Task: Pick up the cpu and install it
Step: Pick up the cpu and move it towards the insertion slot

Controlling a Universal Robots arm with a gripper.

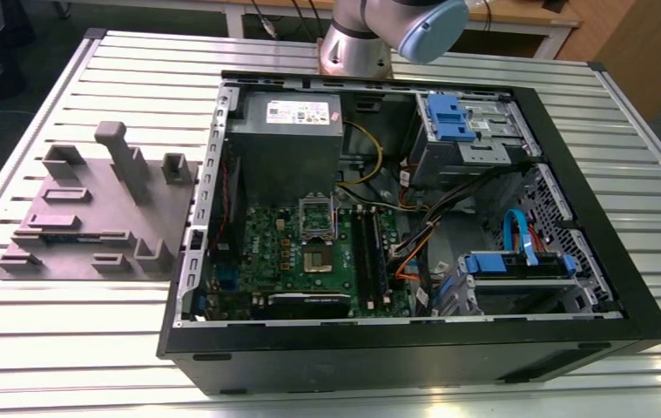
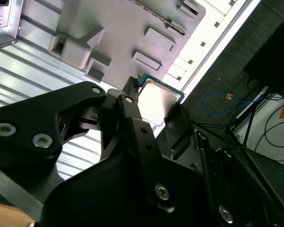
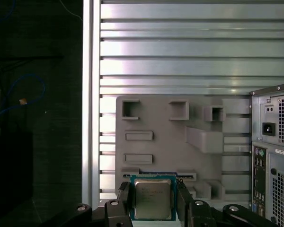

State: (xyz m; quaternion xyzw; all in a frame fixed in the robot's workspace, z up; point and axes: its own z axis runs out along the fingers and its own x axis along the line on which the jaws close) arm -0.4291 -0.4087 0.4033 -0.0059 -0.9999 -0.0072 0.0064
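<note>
The cpu [image 3: 153,197] is a small flat square chip with a pale silver top and a thin dark rim. My gripper [image 3: 154,204] is shut on it, one black finger [image 3: 124,198] against each side. In the second wrist view the same cpu [image 2: 158,97] sits between the fingertips of the gripper [image 2: 155,107], held above the grey-mauve block [image 2: 123,38]. In the exterior view the dark square socket frame [image 1: 316,218] lies on the green board inside the open computer case [image 1: 423,344]. The arm's base and a blue-capped joint [image 1: 429,26] stand behind the case.
The grey-mauve plastic block with upright posts [image 1: 97,218] rests on the slatted metal table [image 1: 75,331], on the exterior view's left of the case. Inside the case are a grey power-supply box [image 1: 289,131], blue drive brackets [image 1: 452,117] and loose cables [image 1: 423,235].
</note>
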